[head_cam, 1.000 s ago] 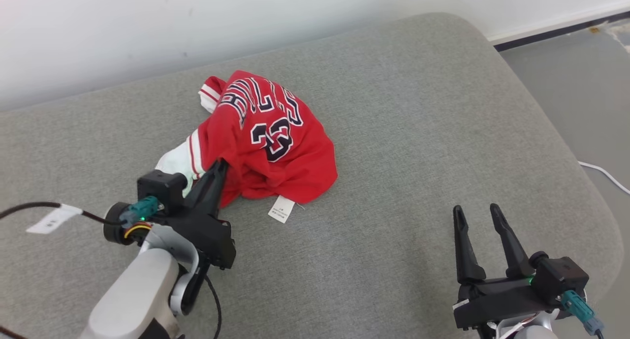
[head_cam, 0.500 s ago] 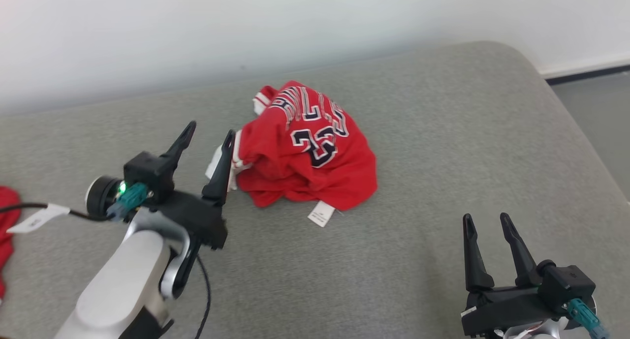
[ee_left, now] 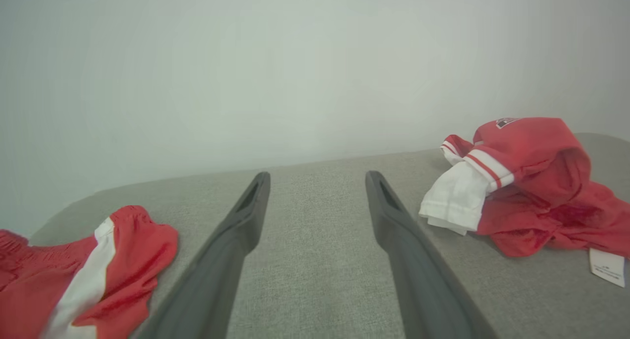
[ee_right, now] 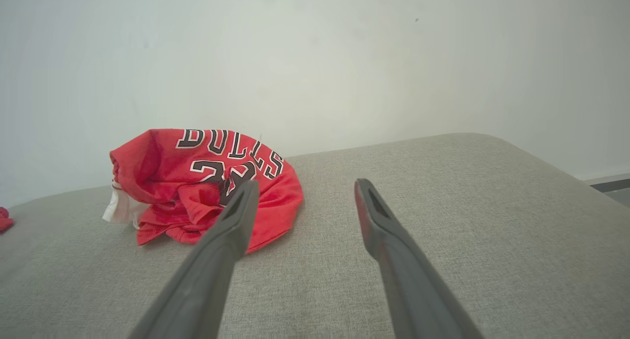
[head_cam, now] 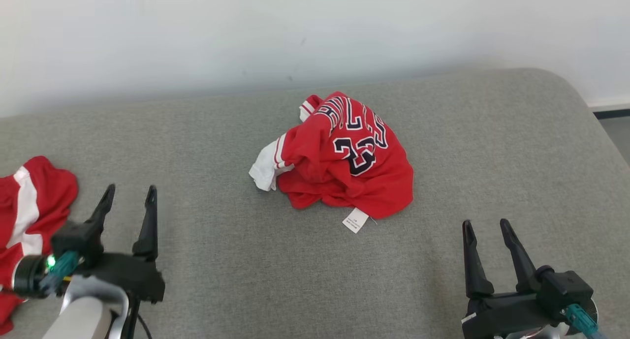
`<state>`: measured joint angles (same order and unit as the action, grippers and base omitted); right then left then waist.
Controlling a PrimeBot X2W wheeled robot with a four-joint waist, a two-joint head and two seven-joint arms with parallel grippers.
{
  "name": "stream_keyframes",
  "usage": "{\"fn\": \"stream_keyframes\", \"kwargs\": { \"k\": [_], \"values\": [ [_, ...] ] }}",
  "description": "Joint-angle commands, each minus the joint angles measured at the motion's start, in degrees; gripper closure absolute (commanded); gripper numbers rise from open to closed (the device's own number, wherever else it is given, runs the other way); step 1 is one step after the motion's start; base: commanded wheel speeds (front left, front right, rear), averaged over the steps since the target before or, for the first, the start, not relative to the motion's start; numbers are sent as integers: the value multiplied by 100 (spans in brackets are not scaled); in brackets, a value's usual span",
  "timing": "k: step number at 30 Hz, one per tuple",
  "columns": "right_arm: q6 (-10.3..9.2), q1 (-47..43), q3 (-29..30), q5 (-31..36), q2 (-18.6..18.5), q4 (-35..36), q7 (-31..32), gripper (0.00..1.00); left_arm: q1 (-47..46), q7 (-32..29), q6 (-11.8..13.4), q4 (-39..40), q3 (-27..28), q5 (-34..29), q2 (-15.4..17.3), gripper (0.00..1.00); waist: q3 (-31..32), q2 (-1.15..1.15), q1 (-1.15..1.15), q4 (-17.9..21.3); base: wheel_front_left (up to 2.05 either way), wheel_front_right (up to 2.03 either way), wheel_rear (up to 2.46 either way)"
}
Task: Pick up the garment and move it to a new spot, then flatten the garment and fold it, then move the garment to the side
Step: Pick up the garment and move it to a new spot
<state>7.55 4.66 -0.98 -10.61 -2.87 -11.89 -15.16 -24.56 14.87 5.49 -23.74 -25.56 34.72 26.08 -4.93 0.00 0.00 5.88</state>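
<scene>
Crumpled red mesh jersey (head_cam: 347,157) lies forward-left of right gripper (head_cam: 486,224) — nearer than left gripper (head_cam: 131,187). Both stand wide open, empty.

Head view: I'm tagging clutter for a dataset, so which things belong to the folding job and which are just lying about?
Job: crumpled red Bulls jersey, open left gripper, open right gripper, grey cushion it lies on.
Lying about: red-and-white shorts at far left.

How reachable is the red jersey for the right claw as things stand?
Probably reachable: the right claw is open, and bare grey cushion lies between it and the crumpled red jersey, ahead and to its left. Nothing blocks the path.
</scene>
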Motion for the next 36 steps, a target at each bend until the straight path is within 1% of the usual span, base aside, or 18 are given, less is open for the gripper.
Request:
{"fn": "stream_keyframes", "kwargs": {
  "k": [1, 3, 6, 9, 12, 18, 20, 24, 29, 30, 32, 36],
  "values": [
    [-12, -35, 4, 38, -1, 19, -16, 0, 191, 24, 44, 139, 83, -57, 2, 0, 60, 0, 0, -70, 0, 0, 0],
    [-12, -81, 14, 67, 0, 10, -15, 0, 441, 26, 100, 393, 284, -161, 39, 0, 100, 0, 0, -115, 0, 0, 0],
    [-12, -123, 11, 114, 0, -6, -15, 0, 838, 28, 143, 713, 558, -328, 11, 0, 169, 0, 0, -157, 0, 0, 0],
    [-12, -150, 1, 140, 0, -9, -15, 0, 1239, 29, 171, 1023, 851, -539, -103, 0, 251, 0, 0, -186, 0, 0, 0],
    [-12, -157, -3, 169, 0, -5, -15, 0, 1596, 24, 199, 1340, 1229, -735, -250, 0, 312, 0, 0, -210, 0, 0, 0],
    [-12, -192, -32, 204, -1, 27, -15, 0, 2242, 24, 90, 1945, 2047, -1231, -745, 0, 341, 0, 0, -263, 0, 0, 0],
    [-12, -190, -33, 220, 0, 44, -15, 0, 2391, 24, -11, 2078, 2266, -1369, -929, 0, 332, 0, 0, -288, 0, 0, 0],
    [-12, -208, -66, 229, 0, 61, -15, 0, 2597, 24, -329, 2258, 2699, -1684, -1311, 0, 318, 0, 0, -350, 0, 0, 0],
    [-12, -242, -134, 237, 0, 46, -15, 0, 2767, 23, -760, 2094, 3090, -1977, -1750, 0, 328, 0, 0, -410, 0, 0, 0],
    [-12, -242, -134, 237, 0, 46, -15, 0, 2767, 23, -760, 2094, 3090, -1977, -1750, 0, 328, 0, 0, -410, 0, 0, 0],
    [-12, -257, -155, 239, 0, 31, -15, 0, 2812, 24, -887, 1948, 3165, -2086, -1856, 0, 337, 0, 0, -423, 0, 0, 0],
    [-12, -284, -184, 271, 0, -40, -15, 0, 2852, 25, -1054, 1611, 3132, -2389, -1968, 0, 357, 0, 0, -425, 0, 0, 0]
  ]
}}
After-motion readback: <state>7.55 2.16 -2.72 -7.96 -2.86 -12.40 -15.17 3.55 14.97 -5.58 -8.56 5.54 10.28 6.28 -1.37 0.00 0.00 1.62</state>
